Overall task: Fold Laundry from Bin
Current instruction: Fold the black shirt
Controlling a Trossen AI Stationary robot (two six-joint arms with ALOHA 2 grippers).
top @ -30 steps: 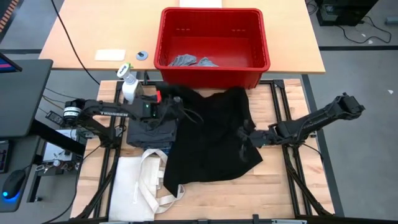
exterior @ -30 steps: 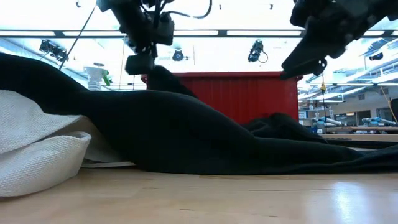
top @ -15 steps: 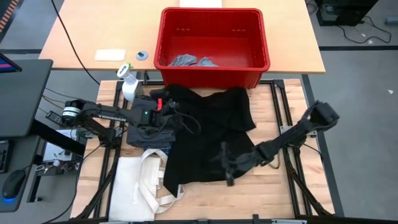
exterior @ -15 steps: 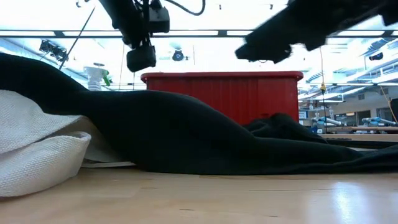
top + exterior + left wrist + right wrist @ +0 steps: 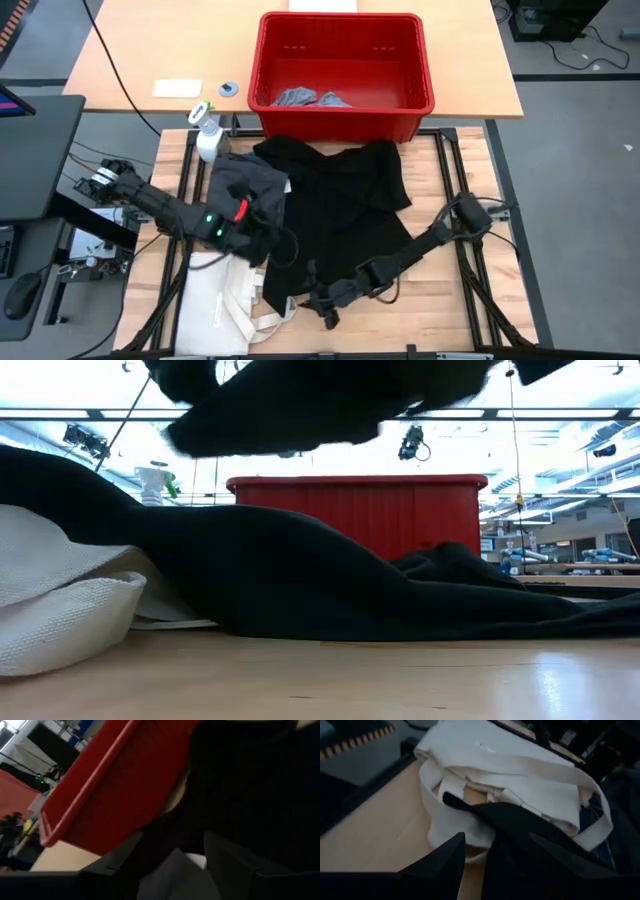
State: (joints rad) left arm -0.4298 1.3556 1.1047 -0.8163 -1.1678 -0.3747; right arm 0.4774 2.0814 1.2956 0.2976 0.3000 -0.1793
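A large black piece of laundry (image 5: pixel 345 215) lies spread on the table in front of the red bin (image 5: pixel 345 118). Light grey pieces (image 5: pixel 300 98) rest on the bin's floor. A dark grey piece (image 5: pixel 250 185) lies at the black piece's left edge. My left gripper (image 5: pixel 268 248) hangs open just near of the dark grey piece, over the black piece's left edge, with the bin (image 5: pixel 110 785) ahead of it. My right gripper (image 5: pixel 320 300) stands open above the black piece's near left corner (image 5: pixel 470 805), which lies on the cream tote bag (image 5: pixel 520 775).
The cream tote bag (image 5: pixel 225 300) lies at the table's near left corner with its handles loose. A spray bottle (image 5: pixel 207 135) stands at the far left, beside the bin. Bare wood shows along the near edge (image 5: pixel 350 680) and at the right of the black piece (image 5: pixel 440 180).
My left gripper has swung from beside the bin toward the table's near edge and rolled, uncovering the dark grey piece. My right gripper has swept from the black piece's right side toward the near left corner, sinking and rolling. The black piece's far left part, raised before, now lies down flat; the rest of the laundry has kept its place.
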